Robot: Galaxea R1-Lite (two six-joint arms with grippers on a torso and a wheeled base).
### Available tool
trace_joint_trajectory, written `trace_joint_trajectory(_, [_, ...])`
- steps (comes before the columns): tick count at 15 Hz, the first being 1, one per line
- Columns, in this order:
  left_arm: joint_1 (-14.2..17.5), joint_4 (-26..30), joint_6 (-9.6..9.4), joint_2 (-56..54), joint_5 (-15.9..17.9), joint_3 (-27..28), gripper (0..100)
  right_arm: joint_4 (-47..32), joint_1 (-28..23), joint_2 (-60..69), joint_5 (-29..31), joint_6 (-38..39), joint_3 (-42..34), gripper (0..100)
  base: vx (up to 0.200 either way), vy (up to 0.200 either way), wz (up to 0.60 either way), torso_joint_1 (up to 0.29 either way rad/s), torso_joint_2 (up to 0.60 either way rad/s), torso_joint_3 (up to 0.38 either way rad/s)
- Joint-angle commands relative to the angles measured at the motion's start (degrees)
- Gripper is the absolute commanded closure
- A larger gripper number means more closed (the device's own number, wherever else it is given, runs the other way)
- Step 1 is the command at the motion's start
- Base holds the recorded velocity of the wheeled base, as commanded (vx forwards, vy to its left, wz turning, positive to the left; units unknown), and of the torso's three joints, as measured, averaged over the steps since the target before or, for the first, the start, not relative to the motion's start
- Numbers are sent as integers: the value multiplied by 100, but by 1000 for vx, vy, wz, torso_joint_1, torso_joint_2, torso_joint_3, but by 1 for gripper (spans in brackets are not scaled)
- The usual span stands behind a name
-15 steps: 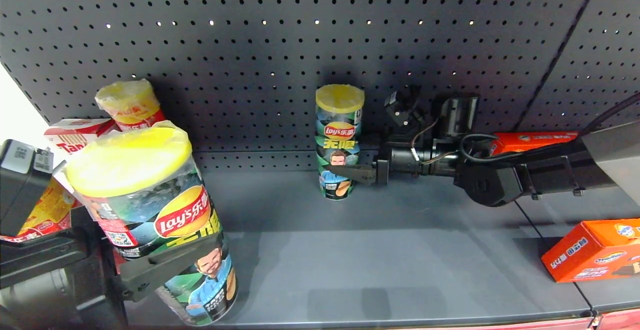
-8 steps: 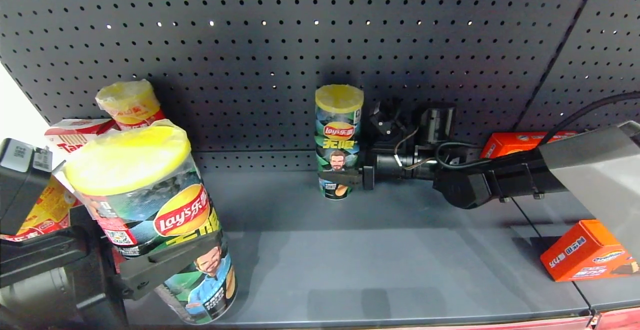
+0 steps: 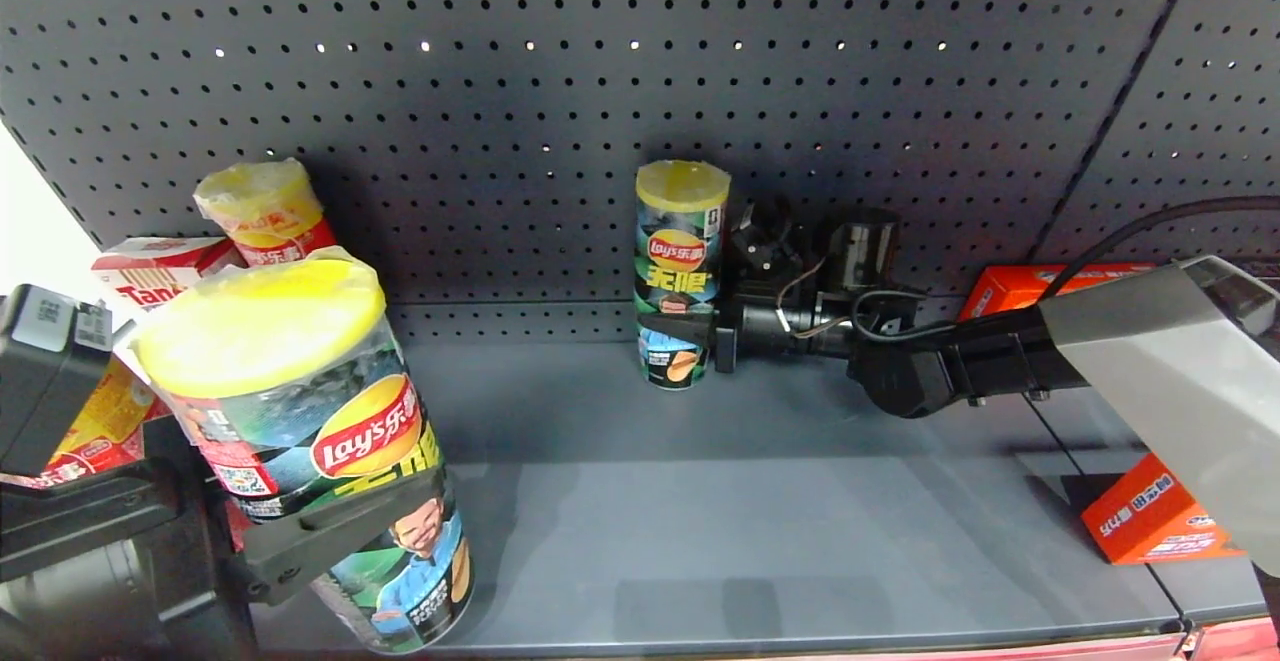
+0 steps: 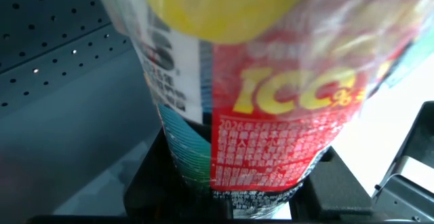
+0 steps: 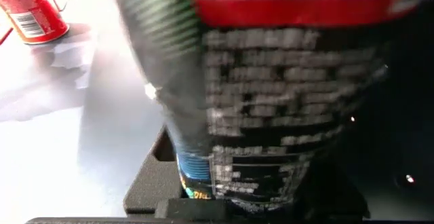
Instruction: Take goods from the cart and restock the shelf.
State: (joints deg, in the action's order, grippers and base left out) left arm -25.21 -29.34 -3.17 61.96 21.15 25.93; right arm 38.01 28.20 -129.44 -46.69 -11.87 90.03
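My left gripper (image 3: 330, 516) is shut on a green chip can (image 3: 290, 381) with a yellow lid, held upright over the front left corner of the grey shelf (image 3: 760, 521). In the left wrist view the can (image 4: 258, 102) fills the space between the gripper's (image 4: 237, 193) fingers. A second, matching chip can (image 3: 680, 261) stands at the back centre by the pegboard, and my right gripper (image 3: 680, 329) is shut around its lower half from the right. In the right wrist view that can (image 5: 271, 115) sits between the gripper's (image 5: 244, 200) fingers.
A red can with a yellow lid (image 3: 262, 209) and a red-and-white box (image 3: 150, 271) stand at the back left. Orange boxes lie at the right front (image 3: 1150, 519) and right back (image 3: 1040, 286). The pegboard wall (image 3: 600, 71) closes the back.
My right arm has slid left along the shelf, its fingers closing in around the back can. That can has shifted slightly up and back. The left arm and its can have stayed put.
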Motion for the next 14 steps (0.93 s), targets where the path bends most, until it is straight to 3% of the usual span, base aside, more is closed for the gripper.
trace_joint_trajectory(1, [-1,-1,1,9,3,9,100,-4,10,349,11,1,-266,100,0,0,0,0,0,0])
trace_joint_trajectory(7, [-1,-1,1,0,29,26,100,40,213,1509,37,36,-1339,100,0,0,0,0,0,0])
trace_joint_trajectory(8, [-19,-10,-8,-18,47,0,100,145,318,1914,169,27,-1928,100,0,0,0,0,0,0])
trace_joint_trajectory(14, [-19,-1,9,-27,56,9,100,1121,863,2819,978,106,-3773,100,0,0,0,0,0,0])
